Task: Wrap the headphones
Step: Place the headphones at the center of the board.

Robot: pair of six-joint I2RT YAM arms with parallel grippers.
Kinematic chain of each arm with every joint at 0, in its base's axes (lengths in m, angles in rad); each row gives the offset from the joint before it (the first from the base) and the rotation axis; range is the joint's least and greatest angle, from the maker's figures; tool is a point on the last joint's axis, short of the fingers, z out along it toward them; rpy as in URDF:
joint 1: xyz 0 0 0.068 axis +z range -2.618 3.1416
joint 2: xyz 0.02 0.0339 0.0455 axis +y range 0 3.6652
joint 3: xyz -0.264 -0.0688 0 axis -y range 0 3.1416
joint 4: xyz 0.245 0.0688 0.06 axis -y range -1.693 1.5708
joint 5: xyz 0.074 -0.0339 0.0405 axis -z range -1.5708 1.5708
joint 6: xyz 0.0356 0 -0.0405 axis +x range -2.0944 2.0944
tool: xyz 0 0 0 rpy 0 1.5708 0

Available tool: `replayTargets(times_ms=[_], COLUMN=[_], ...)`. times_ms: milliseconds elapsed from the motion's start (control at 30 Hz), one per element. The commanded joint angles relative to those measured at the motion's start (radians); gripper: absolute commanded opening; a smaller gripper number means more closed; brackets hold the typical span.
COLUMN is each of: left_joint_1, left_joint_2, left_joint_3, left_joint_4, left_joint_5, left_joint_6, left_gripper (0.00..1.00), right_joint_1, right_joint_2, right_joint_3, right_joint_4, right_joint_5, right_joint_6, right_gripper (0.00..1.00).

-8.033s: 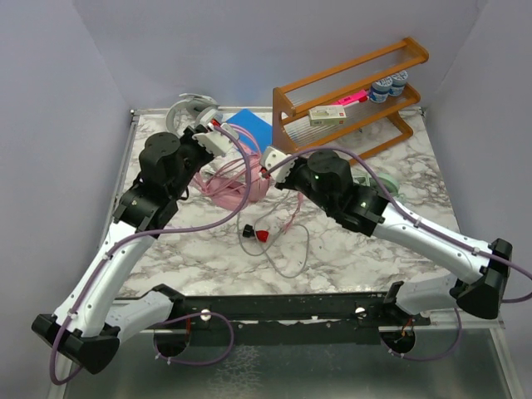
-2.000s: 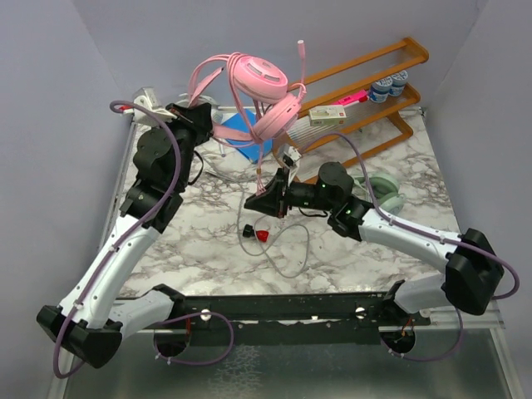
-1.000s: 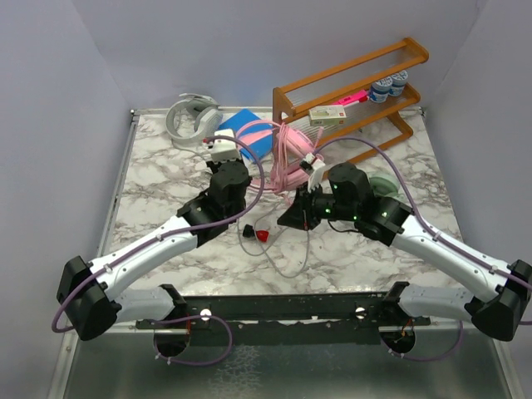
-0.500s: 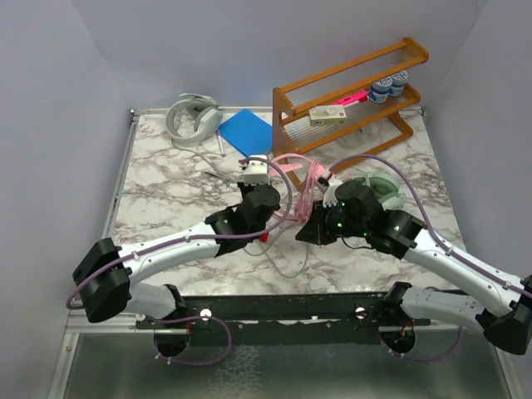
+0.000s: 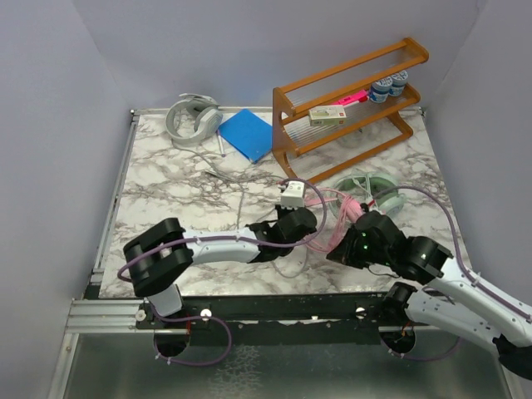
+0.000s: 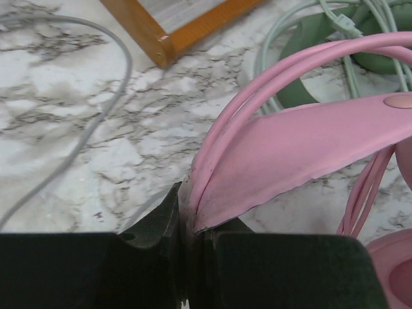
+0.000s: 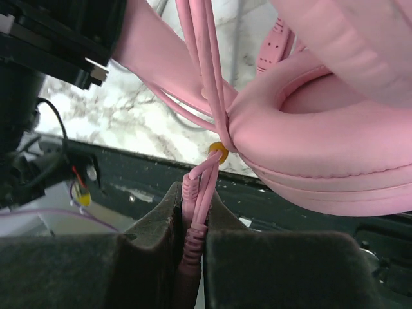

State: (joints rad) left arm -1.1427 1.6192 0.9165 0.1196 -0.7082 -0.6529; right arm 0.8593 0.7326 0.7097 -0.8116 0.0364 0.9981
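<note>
Marble tabletop [image 5: 166,183], pink headphones [image 7: 322,141] now nearer front

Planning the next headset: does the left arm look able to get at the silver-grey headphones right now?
Probably not yet: the left gripper is shut on the band of the pink headphones. The silver-grey headphones lie unblocked in the far left corner.
</note>
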Motion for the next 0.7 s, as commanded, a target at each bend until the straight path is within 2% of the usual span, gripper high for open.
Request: replayTargets(times_ms=[0,300,467,567,667], left_joint_1=[-0.009,-0.009,-0.009,-0.009,-0.009], left_joint_2=[0.1,0.254,0.359,0.408,0.459], left_joint_3=[0.103,0.225,0.323,0.373,0.437], left_joint_4=[0.06,0.13,0.118,0.11,0.066], left_joint_5=[0.119,0.373,0.433,0.444,0.43], left_joint_6=[-0.069,0.033,0.032,0.031,0.061], left_gripper=[0.0,0.0,0.0,0.0,0.0], right_joint_1=[0.0,0.0,0.0,-0.001,-0.007], right_joint_2=[-0.067,0.034,0.01,0.03,0.093], right_joint_3=[0.008,-0.019,-0.078,-0.108,-0.084], right_joint_4=[-0.103,-0.173,-0.119,-0.014,0.02], right_joint_5=[0.263,0.345,0.433,0.459,0.504], right_joint_6=[0.135,0.223,0.303,0.233,0.179], right_gripper=[0.01,0.0,0.01,0.0,0.01])
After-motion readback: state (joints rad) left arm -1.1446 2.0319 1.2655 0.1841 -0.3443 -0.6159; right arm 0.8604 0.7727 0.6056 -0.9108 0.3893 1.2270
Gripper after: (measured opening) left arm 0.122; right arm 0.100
